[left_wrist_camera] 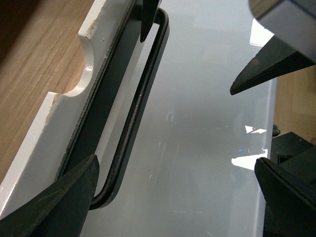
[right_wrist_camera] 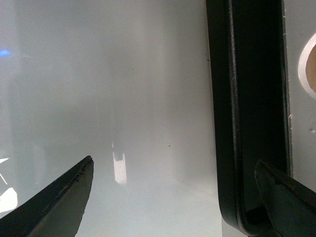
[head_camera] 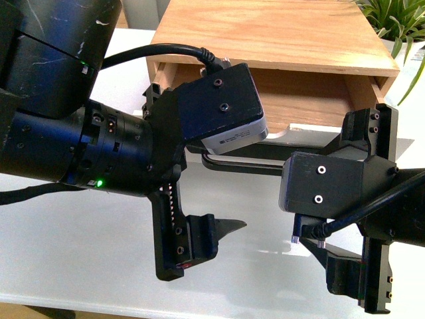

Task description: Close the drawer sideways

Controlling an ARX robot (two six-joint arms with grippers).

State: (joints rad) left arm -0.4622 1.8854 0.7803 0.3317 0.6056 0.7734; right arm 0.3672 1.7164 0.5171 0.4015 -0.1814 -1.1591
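On the left, the left gripper [left_wrist_camera: 174, 158] hangs over the white counter [head_camera: 80, 232] with its fingers [left_wrist_camera: 49, 202] spread wide and holding nothing. In the left wrist view one finger lies across the end of the black bar handle [left_wrist_camera: 133, 113] and the other stands well off over bare counter. Whether the first one touches the handle cannot be told.

In the middle, the drawer [head_camera: 312, 100] stands partly pulled out of the wooden cabinet [head_camera: 265, 33], which sits on the counter. Its white front with the half-round notch faces the robot, and only light wood shows inside it.

To the right, the right gripper [right_wrist_camera: 173, 159] is likewise spread wide and grips nothing. One of its fingers [right_wrist_camera: 281, 197] is at the other end of the handle, and the other is over the counter. A green plant [head_camera: 398, 20] stands behind the cabinet at far right.
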